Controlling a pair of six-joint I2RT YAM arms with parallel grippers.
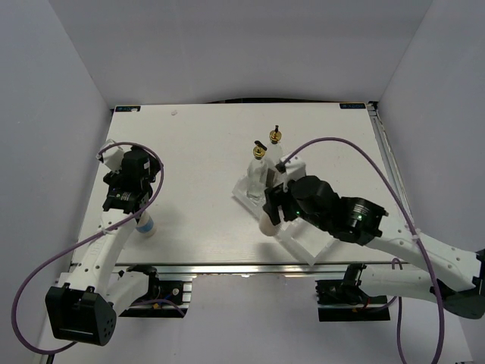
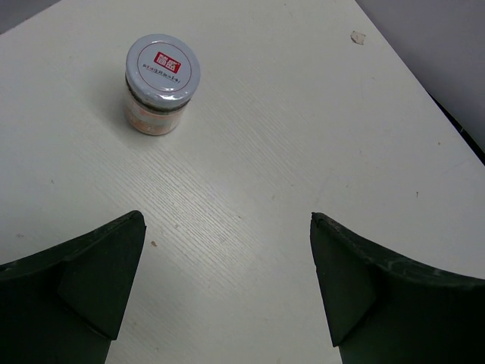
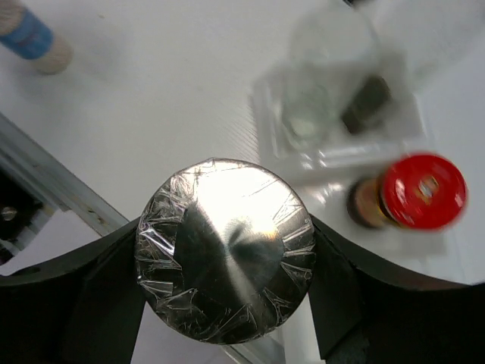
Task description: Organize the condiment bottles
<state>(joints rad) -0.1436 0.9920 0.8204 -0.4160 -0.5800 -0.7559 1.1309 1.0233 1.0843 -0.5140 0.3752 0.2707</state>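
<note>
My right gripper (image 3: 225, 250) is shut on the silver cap of the white shaker (image 3: 225, 250), whose white body shows under the gripper (image 1: 271, 211) in the top view as the shaker (image 1: 268, 224). Just beyond it stand a dark red-lidded jar (image 3: 420, 191) and a clear glass bottle (image 3: 326, 83) in the tray (image 3: 333, 155). Two gold-spouted bottles (image 1: 260, 152) (image 1: 275, 136) stand at the tray's far end. A blue-labelled bottle (image 1: 145, 225) stands near the left arm. My left gripper (image 2: 227, 280) hangs open over bare table, with a small pale-lidded jar (image 2: 161, 83) ahead of it.
The white plastic tray (image 1: 299, 241) sits at an angle right of centre, its near corner close to the table's front rail (image 1: 227, 267). White walls enclose the table on three sides. A purple cable (image 1: 341, 144) loops over the right side.
</note>
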